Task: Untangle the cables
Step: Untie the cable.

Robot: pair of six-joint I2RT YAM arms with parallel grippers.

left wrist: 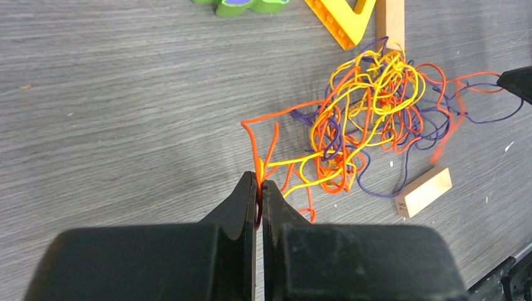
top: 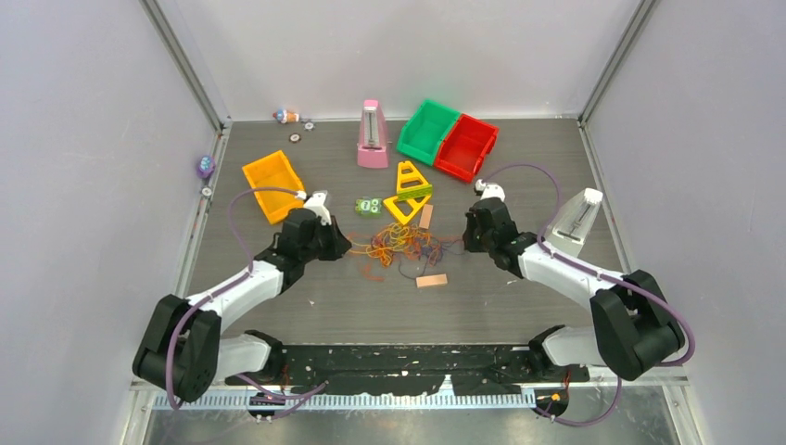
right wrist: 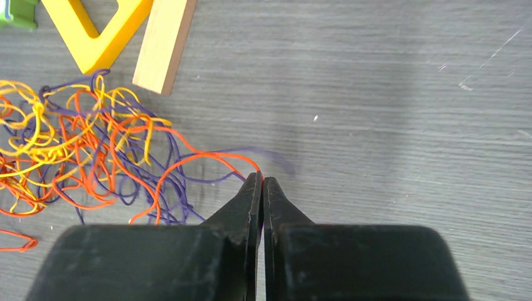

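The cables (top: pixel 400 245) are a small tangle of orange-red, yellow and dark purple strands on the grey table between my two arms. In the left wrist view the tangle (left wrist: pixel 370 119) lies ahead and right of my left gripper (left wrist: pixel 260 183), which is shut on orange and yellow strands at the tangle's left edge. In the right wrist view the tangle (right wrist: pixel 81 150) lies to the left, and my right gripper (right wrist: pixel 262 179) is shut on an orange strand running from it. From above, the left gripper (top: pixel 345 248) and right gripper (top: pixel 466 243) flank the tangle.
Two small wooden blocks (top: pixel 432 280) (top: pixel 426 216) lie next to the tangle, with a yellow triangle frame (top: pixel 406 206) and green piece (top: pixel 369 206) behind it. Farther back stand a pink metronome (top: pixel 373 135), an orange bin (top: pixel 273 184), green (top: pixel 427 131) and red bins (top: pixel 466 146). A white metronome (top: pixel 576 222) sits right.
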